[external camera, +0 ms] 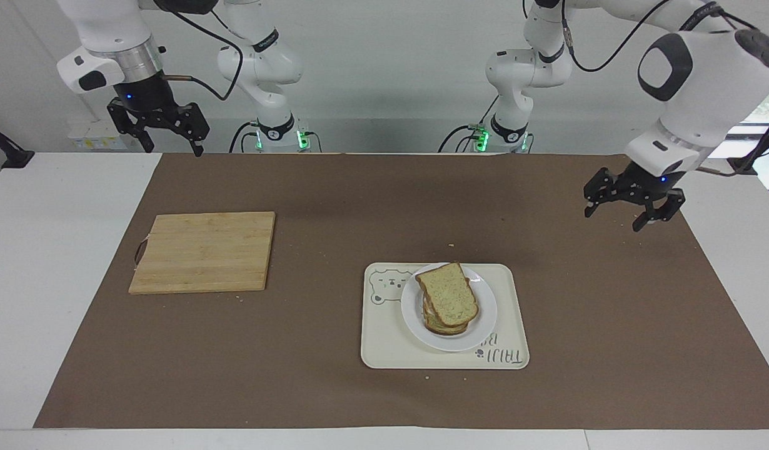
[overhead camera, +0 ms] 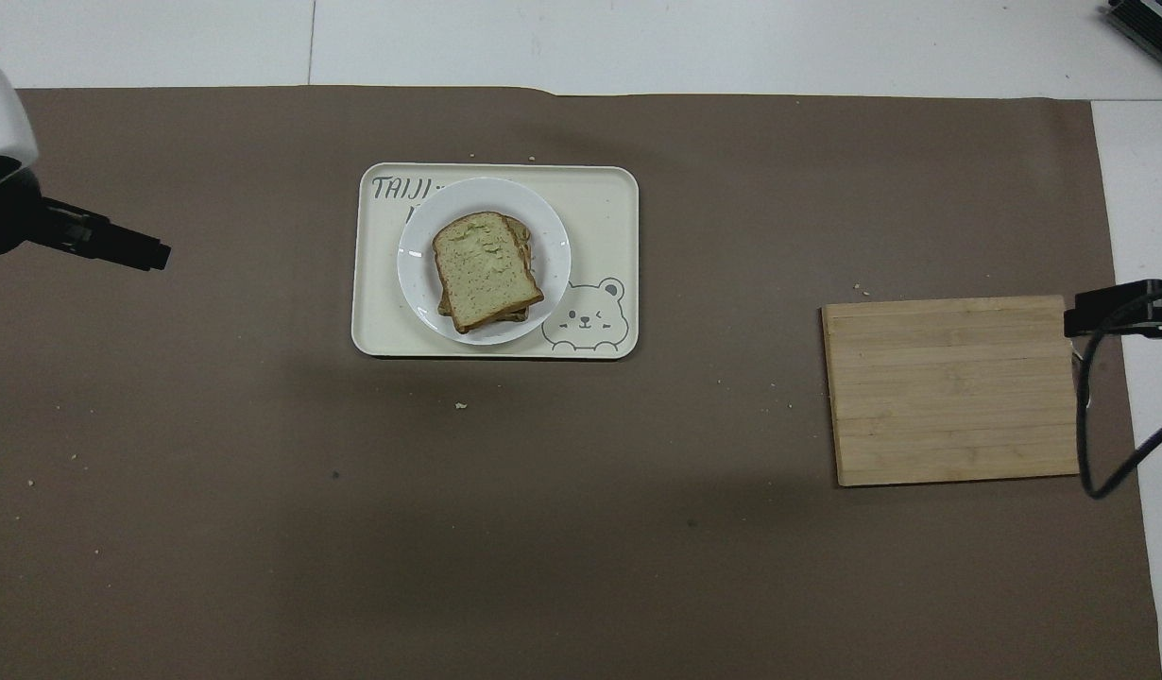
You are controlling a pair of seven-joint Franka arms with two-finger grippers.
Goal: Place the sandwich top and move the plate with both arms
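Note:
The sandwich top (external camera: 448, 295) is a pale speckled slice with a brown crust. It lies on a stack of slices on the small white plate (external camera: 486, 308), which sits on the cream bear tray (external camera: 384, 340). The top slice (overhead camera: 487, 268), plate (overhead camera: 555, 244) and tray (overhead camera: 605, 203) also show in the overhead view. My left gripper (external camera: 613, 220) is open and empty, raised over the brown mat toward the left arm's end, well apart from the plate; it also shows in the overhead view (overhead camera: 156, 255). My right gripper (external camera: 174, 150) is open, empty and waits high over the mat's corner.
A wooden cutting board (external camera: 203, 251) lies on the brown mat toward the right arm's end and also shows in the overhead view (overhead camera: 949, 389). The right gripper's tip (overhead camera: 1077, 321) and a black cable hang beside the board. Small crumbs dot the mat.

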